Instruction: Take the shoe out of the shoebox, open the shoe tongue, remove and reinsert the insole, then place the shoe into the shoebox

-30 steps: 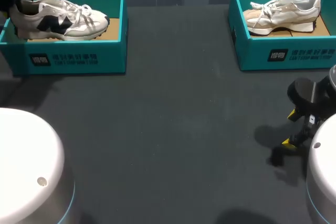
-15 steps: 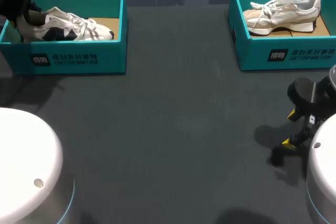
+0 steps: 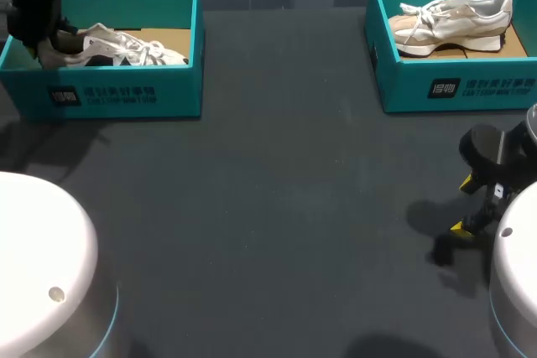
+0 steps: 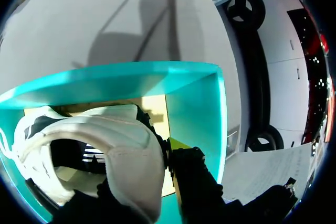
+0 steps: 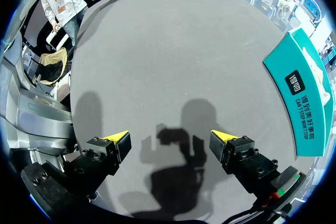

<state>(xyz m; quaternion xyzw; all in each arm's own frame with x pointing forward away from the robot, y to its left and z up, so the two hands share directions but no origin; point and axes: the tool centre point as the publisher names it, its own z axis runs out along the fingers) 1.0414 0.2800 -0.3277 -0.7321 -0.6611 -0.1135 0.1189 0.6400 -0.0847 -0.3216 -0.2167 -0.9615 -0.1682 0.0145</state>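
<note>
Gripper on the left arm (image 3: pixel 49 49) was clamped on the heel of the shoe (image 3: pixel 126 48). In the left wrist view the white heel collar sat between its fingers, with one yellow tip (image 4: pixel 176 142) showing against the heel's side. The other finger was mostly hidden under the shoe. The shoe, white with dark side panels, lay low inside the left box (image 3: pixel 126 94), its toe pointing toward the middle of the tabletop (image 3: pixel 277 190) and its heel near the box's outer end. Brown card showed on the box floor beyond the toe.

The right gripper (image 5: pixel 169 142) hung low over bare tabletop at the right edge. Its fingers were spread wide with nothing between them, and its shadow fell on the dark surface below.

Well apart from it, at the far right corner, stood the right box (image 3: pixel 457 85). A pale shoe (image 3: pixel 453 18) lay in it on its sole.
</note>
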